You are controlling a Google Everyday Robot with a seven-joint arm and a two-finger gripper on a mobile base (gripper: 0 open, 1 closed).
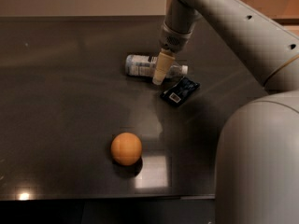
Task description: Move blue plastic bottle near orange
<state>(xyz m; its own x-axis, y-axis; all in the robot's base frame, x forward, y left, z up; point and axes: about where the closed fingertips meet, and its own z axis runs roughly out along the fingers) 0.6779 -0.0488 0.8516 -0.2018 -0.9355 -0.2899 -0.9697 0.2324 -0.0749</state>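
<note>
The blue plastic bottle (142,65) lies on its side on the dark table (65,106), white cap (184,69) pointing right. The orange (126,148) sits nearer the front, well apart from the bottle. My gripper (160,73) hangs down from the grey arm over the bottle's middle, its cream-coloured finger (161,66) in front of the bottle. The part of the bottle behind the finger is hidden.
A flat dark-blue packet with a barcode (179,91) lies just right of the gripper, in front of the bottle's cap. The arm's large grey body (257,162) fills the right front. The table's front edge (93,199) runs just below the orange.
</note>
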